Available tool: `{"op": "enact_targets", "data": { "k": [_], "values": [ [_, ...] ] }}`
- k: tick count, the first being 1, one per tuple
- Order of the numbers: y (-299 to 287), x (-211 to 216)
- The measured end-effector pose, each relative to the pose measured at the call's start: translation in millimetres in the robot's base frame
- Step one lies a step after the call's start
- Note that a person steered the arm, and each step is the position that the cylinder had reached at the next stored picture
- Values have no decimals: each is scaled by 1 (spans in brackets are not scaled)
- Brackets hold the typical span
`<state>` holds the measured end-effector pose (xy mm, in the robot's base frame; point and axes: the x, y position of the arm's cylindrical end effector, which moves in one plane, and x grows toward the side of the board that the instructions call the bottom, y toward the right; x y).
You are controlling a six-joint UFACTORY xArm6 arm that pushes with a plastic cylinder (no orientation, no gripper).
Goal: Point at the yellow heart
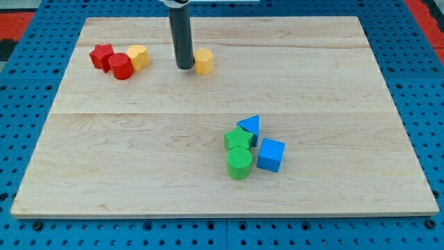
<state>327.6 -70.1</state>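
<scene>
My tip [184, 67] rests on the board near the view's top, just left of a yellow block [203, 61]. That block looks like a yellow hexagon, though its shape is hard to make out. A small gap, if any, separates the tip from it. A second yellow block [139, 56], with a heart shape, sits further left and apart from the tip.
A red star [101, 55] and a red cylinder [121, 67] sit near the heart-shaped yellow block at the top left. A green star [238, 138], green cylinder [239, 163], blue triangle [250, 128] and blue cube [270, 154] cluster at the lower middle. The wooden board [104, 153] lies on a blue pegboard.
</scene>
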Motion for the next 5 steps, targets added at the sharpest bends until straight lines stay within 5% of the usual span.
{"op": "enact_targets", "data": {
  "k": [2,3,5],
  "values": [
    [-13,-15],
    [-20,-58],
    [-104,-60]
  ]
}}
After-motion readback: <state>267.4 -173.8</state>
